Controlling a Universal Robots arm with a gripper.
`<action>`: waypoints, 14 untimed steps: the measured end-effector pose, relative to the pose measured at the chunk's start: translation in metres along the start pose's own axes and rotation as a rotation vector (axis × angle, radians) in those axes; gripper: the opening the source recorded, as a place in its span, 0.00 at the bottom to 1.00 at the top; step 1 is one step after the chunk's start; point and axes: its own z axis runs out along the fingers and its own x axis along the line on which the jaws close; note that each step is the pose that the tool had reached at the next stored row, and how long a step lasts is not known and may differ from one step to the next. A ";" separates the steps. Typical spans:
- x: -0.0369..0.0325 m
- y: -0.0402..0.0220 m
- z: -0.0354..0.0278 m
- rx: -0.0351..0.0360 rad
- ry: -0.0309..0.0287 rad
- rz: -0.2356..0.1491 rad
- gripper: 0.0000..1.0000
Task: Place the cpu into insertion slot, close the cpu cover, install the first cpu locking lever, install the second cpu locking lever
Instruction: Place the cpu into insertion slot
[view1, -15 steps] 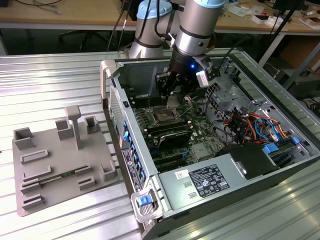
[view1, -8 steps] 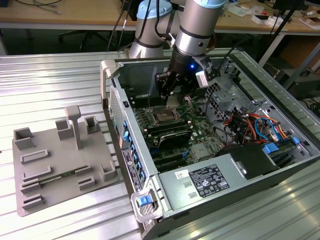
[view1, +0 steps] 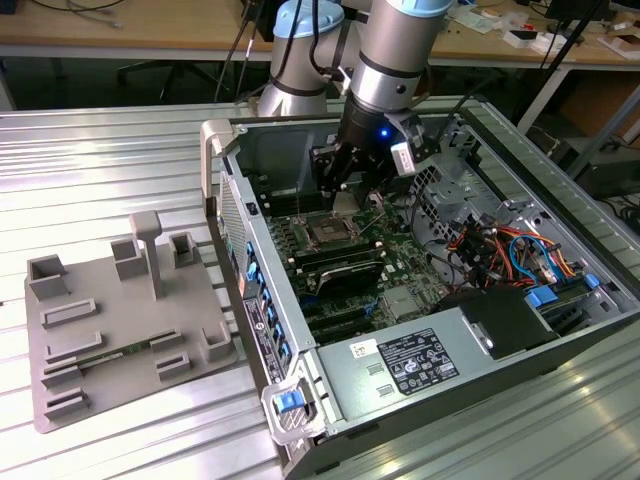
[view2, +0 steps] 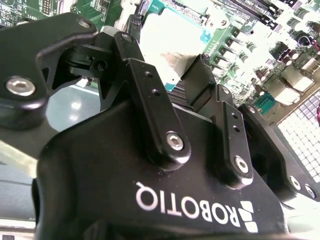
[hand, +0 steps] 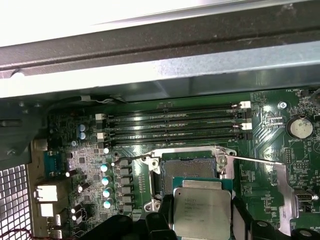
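The gripper (view1: 342, 190) clasps the square chip (hand: 202, 212) flat, apparently just above the open socket (view1: 328, 233), which lies toward 6 o'clock from it in the exterior view.

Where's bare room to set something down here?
Bare ribbed table lies beyond the grey fixture tray, at the exterior view's left of the computer case. Inside is crowded: the gripper holds the cpu near the insertion slot.

The arm (view1: 390, 60) points steeply down, pincer (view1: 340, 188) (black fingers) clamping the cpu (hand: 202, 212).
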 end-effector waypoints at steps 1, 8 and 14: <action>0.0000 0.0000 0.0001 0.0000 0.0001 0.002 0.55; 0.0000 0.0000 0.0003 0.0000 0.0005 0.011 0.55; 0.0000 0.0000 0.0005 0.0000 0.0007 0.015 0.55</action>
